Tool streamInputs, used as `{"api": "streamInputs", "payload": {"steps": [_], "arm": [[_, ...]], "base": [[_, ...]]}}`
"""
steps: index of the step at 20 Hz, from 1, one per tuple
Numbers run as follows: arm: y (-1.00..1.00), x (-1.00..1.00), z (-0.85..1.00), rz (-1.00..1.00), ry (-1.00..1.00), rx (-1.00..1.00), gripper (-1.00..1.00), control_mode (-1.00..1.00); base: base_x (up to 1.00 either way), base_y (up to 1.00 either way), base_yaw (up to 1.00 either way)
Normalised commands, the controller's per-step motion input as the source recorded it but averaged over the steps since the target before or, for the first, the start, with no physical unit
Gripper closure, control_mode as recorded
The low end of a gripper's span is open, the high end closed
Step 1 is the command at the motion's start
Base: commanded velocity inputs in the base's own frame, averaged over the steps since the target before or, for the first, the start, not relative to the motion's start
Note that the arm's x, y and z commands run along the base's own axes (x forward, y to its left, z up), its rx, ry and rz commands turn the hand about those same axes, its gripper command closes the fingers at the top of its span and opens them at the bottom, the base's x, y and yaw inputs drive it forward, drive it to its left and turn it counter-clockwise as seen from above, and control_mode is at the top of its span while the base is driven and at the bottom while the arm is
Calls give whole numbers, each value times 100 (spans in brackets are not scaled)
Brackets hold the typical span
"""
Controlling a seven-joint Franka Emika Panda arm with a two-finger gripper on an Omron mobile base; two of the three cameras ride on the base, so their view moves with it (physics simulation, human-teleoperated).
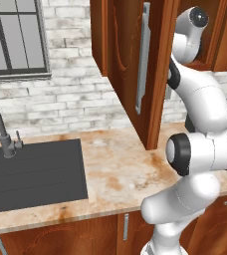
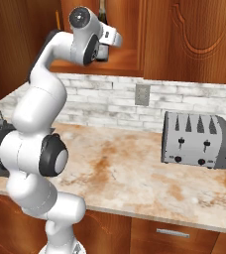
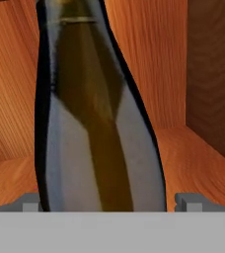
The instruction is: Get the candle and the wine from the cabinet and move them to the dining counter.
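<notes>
The wine [image 3: 97, 123] stands upright directly ahead of the gripper [image 3: 112, 201], its body between the 2 spread fingertips with bare shelf either side. The cabinet [image 3: 208, 84] wall closes in on one side, and its open door [image 1: 135, 69] hangs over the counter [image 2: 135, 173]. The toaster [image 2: 198, 140] stands well apart.

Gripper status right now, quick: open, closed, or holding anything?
Gripper: open, jaws spread wide on either side of the wine standing inside the cabinet; not closed on it, holding nothing.
</notes>
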Motion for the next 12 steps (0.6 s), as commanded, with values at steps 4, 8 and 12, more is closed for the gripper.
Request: {"api": "streamInputs", "payload": {"steps": [4, 8, 12], "arm": [[-1, 8, 0, 0, 2, 0, -100, -100], [-2, -1, 0, 0, 0, 0, 100, -100], [-17, -30, 0, 0, -1, 0, 100, -100]], "base": [[0, 0, 0], [0, 0, 0], [0, 0, 0]]}}
